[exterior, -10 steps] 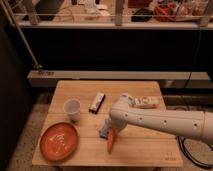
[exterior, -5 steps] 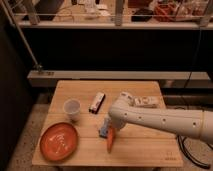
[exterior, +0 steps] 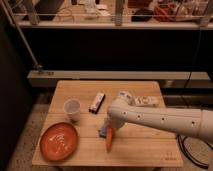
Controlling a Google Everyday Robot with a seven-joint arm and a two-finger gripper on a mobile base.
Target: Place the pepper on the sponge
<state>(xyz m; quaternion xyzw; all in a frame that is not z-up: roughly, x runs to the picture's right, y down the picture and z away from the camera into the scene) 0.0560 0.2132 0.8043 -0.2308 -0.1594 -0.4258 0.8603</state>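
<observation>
Pepper (exterior: 109,142) first: where is it, and how does it look?
— It hangs over the front middle of the wooden table (exterior: 145,145), lifted clear of the top. It is slim and orange-red, carrot-like, held nearly level. The thick end is at the back and the pointed tip is to the front and a little to the left.

What holds it?
— The gripper (exterior: 110,131), at the end of the white arm that reaches in from the right. Its fingers are drawn narrow on the thick back end of the pepper, and the wrist hides most of them.

And the sponge?
— The sponge (exterior: 102,131) lies flat on the table just beside the pepper, on its left and a little behind. Only a small blue patch shows, because the arm and the pepper cover the rest. The pepper's tip hangs in front of its near edge. I cannot tell if the two touch.

What else is on the table?
— A dark-and-white box (exterior: 97,102) lies behind the sponge, toward the far edge. A white cup (exterior: 72,109) stands upright to the left of the box. A round orange plate (exterior: 67,150) sits at the front left corner, well apart from the sponge. A pale object (exterior: 146,101) lies at the far right, behind the arm, and I cannot make out what it is.
</observation>
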